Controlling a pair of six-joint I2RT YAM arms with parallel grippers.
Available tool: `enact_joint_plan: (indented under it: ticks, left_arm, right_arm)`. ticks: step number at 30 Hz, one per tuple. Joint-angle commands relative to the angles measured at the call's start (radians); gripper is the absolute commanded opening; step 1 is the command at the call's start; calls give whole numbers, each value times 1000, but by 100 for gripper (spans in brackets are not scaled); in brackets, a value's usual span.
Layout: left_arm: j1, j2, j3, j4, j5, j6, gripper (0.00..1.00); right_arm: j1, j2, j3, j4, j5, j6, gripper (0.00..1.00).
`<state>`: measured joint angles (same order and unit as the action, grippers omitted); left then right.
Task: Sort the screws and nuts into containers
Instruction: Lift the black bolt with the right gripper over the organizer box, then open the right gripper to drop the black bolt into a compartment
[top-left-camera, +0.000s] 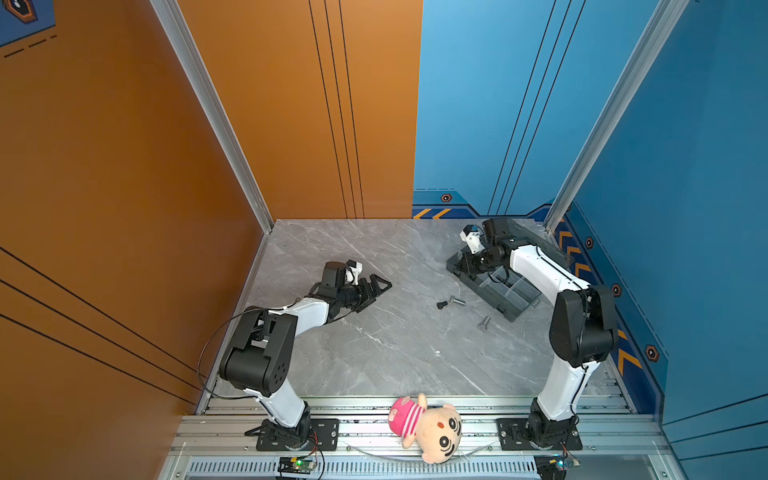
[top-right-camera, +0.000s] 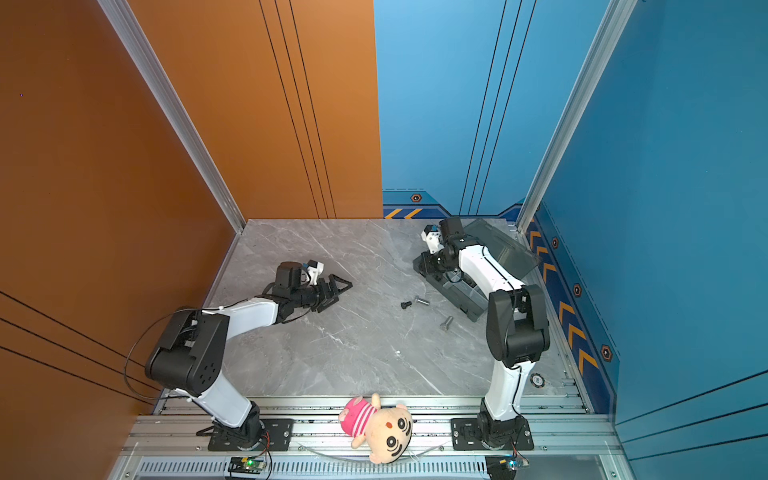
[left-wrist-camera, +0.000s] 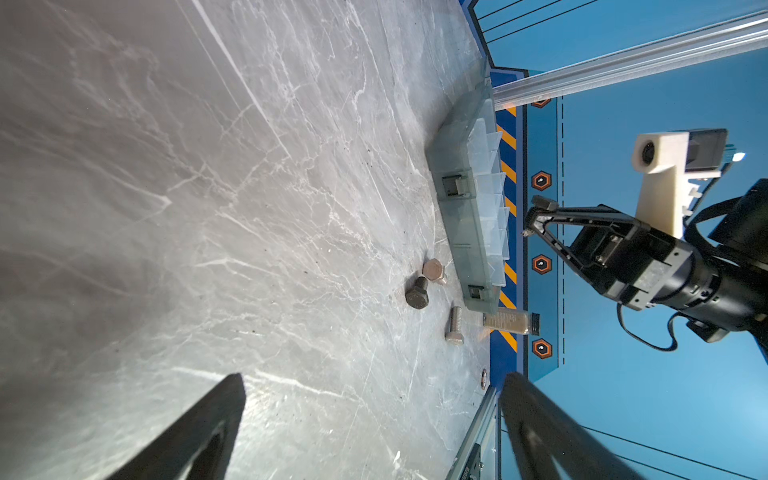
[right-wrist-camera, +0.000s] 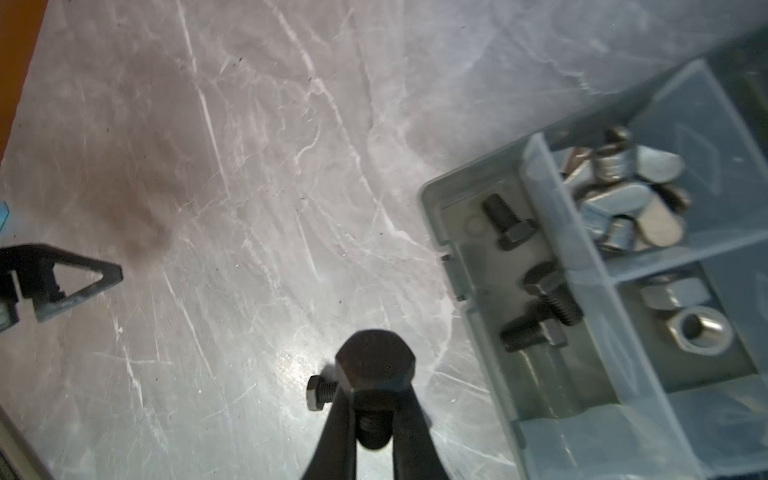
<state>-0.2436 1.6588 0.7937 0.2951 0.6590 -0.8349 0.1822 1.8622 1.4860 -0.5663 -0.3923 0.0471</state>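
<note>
Your right gripper (right-wrist-camera: 374, 397) is clamped on a black hex-head screw (right-wrist-camera: 374, 363), with its fingers pinching the threaded shank just under the head. It holds the screw above the marble table (right-wrist-camera: 208, 166), just beside a corner of the grey organizer box (right-wrist-camera: 476, 332). The box compartment nearest that corner holds three more black screws (right-wrist-camera: 509, 224). The neighbouring compartments hold silver wing nuts (right-wrist-camera: 623, 199) and hex nuts (right-wrist-camera: 698, 328). In both top views you can see loose screws on the table near the box's open side. There is a black loose screw (top-left-camera: 441, 304), a silver screw (top-left-camera: 458, 300) just beside it, and a larger silver screw (top-left-camera: 484, 323) a little apart. Your left gripper (top-left-camera: 379, 285) sits low over the table, well away from the box, with its fingers spread apart.
</note>
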Motion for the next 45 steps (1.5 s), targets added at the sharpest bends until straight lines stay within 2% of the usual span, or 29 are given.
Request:
enact_joint_plan:
  ticks: [1,8,20,27,32,36,45]
  left_arm:
    - [-3,-2,11,1,4,16,98]
    - [-3,-9,7,1,2,16,98]
    - [-3,-13,9,2,-1,11,98]
    - [-5,-13,11,-3,-3,12,98]
    - [-6,-11,15,-5,-4,10,98]
    - [-8,-11,14,-7,-4,11,98]
    - [-9,-13,13,-8,-4,11,98]
  right_arm:
    - [-13,-37,-28,22,99,84,0]
    - [-36,-12,-33,-4,187,118,0]
    - [-25,63,1,-53,328,64,0]
    - [-9,93,15,-64,365,55,0]
    - [0,104,24,-73,381,56,9]
    - [2,106,31,-82,387,66,23]
    - [5,79,36,-104,382,91,31]
